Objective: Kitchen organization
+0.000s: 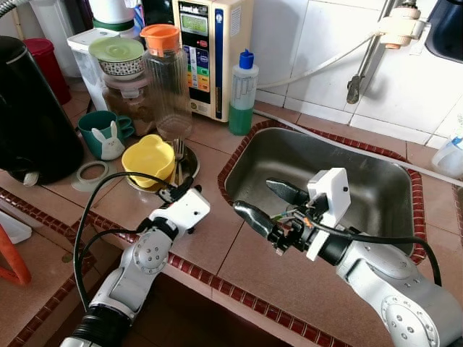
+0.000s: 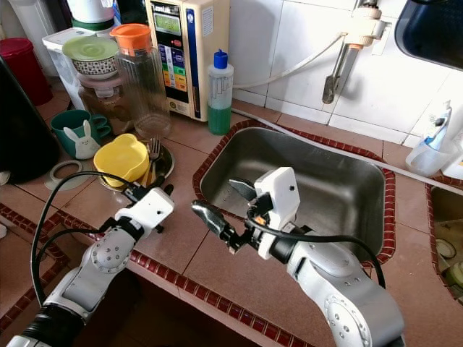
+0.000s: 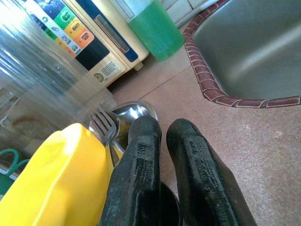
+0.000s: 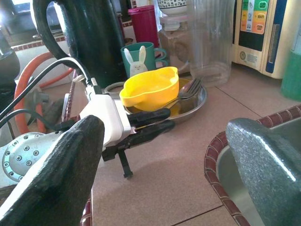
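A yellow bowl (image 1: pixel 148 159) lies on a round steel plate (image 1: pixel 190 162) with a fork (image 1: pixel 178 150) beside it, on the tiled counter left of the sink (image 1: pixel 376 189). My left gripper (image 1: pixel 176 191) is at the plate's near edge, just short of the bowl. Its fingers (image 3: pixel 141 169) are shut with nothing between them, and their tips reach the plate's rim (image 3: pixel 136 110). My right gripper (image 1: pixel 269 204) hangs open over the sink's near left corner, holding nothing. From the right wrist view, the bowl (image 4: pixel 150 87) and the left gripper (image 4: pixel 157 121) sit straight ahead.
Behind the plate stand a clear pitcher with an orange lid (image 1: pixel 165 79), stacked containers (image 1: pixel 119 61), a teal bunny mug (image 1: pixel 105 134), a green soap bottle (image 1: pixel 242 90) and a water purifier (image 1: pixel 210 50). A black kettle (image 1: pixel 29 116) is at the left. A tap (image 1: pixel 376 43) hangs over the sink.
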